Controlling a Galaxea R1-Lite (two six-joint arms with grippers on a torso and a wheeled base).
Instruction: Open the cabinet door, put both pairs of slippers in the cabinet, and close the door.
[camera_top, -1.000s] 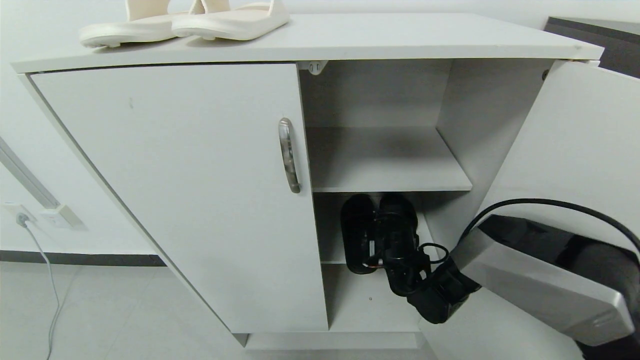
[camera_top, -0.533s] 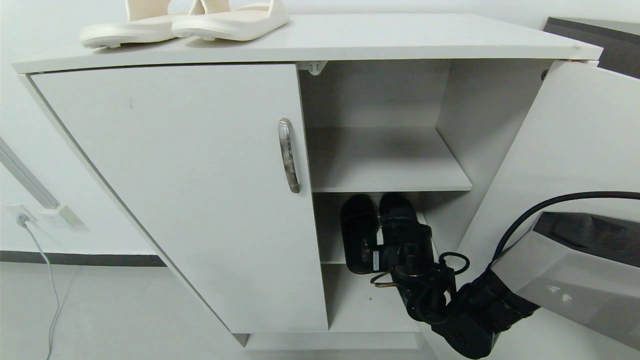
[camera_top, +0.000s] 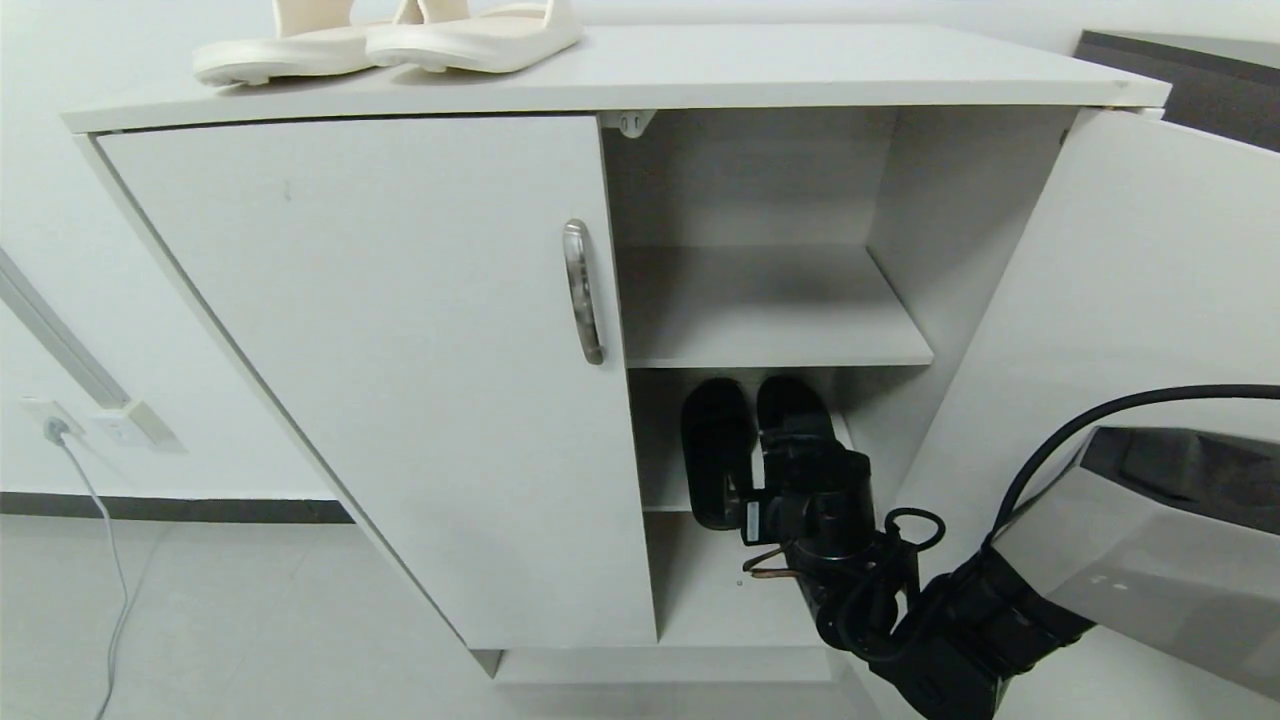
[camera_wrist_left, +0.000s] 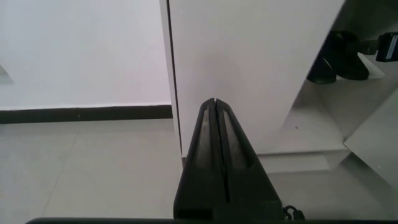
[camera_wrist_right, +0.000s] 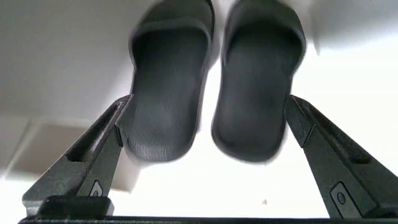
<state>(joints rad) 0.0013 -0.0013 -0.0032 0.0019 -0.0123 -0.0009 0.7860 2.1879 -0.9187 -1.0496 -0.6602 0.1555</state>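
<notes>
A pair of black slippers (camera_top: 715, 450) lies side by side on the lower shelf behind the cabinet's (camera_top: 800, 65) open right door (camera_top: 1110, 280). My right gripper (camera_top: 800, 480) sits just in front of their heels, open. In the right wrist view the black slippers (camera_wrist_right: 168, 106) lie ahead, with their heels between the spread fingers (camera_wrist_right: 93, 155) of the right gripper (camera_wrist_right: 208, 106). A cream pair of slippers (camera_top: 390, 45) rests on the cabinet top at the left. My left gripper (camera_wrist_left: 214, 102) hangs shut and empty, low before the closed left door (camera_wrist_left: 249, 56).
The left door (camera_top: 380, 380) has a metal handle (camera_top: 583, 290). The upper shelf (camera_top: 770, 320) is bare. A bottom compartment floor (camera_top: 720, 590) lies under the slippers' shelf. A wall socket and cable (camera_top: 60, 435) sit low at the left, above grey floor.
My right gripper drew back from over the black slippers toward the cabinet's front, leaving them on the shelf. The head view has shifted slightly.
</notes>
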